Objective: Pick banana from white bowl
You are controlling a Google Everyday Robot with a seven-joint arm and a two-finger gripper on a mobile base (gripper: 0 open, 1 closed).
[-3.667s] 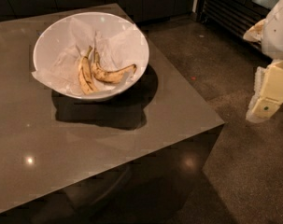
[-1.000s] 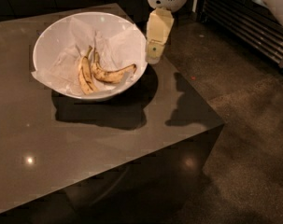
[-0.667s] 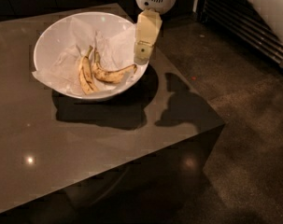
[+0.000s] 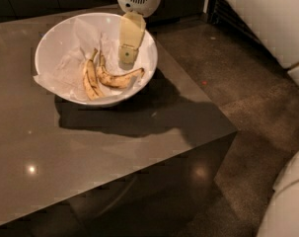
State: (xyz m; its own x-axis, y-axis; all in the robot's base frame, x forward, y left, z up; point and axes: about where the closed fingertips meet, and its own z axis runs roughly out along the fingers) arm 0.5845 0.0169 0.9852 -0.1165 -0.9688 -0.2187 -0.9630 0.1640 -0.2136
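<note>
In the camera view the approach step is in hand. The cream-coloured two-finger gripper (image 4: 128, 55) hangs inside the large round white bowl lined with crumpled white paper (image 4: 46, 37), over its far right part, just above and behind the strongly curved, speckled yellow banana (image 4: 117, 80). That banana lies at the bowl's bottom right of centre, and a straighter, streaked banana (image 4: 91, 81) sits just left of it. The bowl rests on a glossy dark table (image 4: 94, 147).

The next move likely calls for lowering onto the curved banana's middle while staying clear of its neighbour. I cannot tell how far the gripper is open. It appears to hold nothing, and contact with the paper is unclear.
</note>
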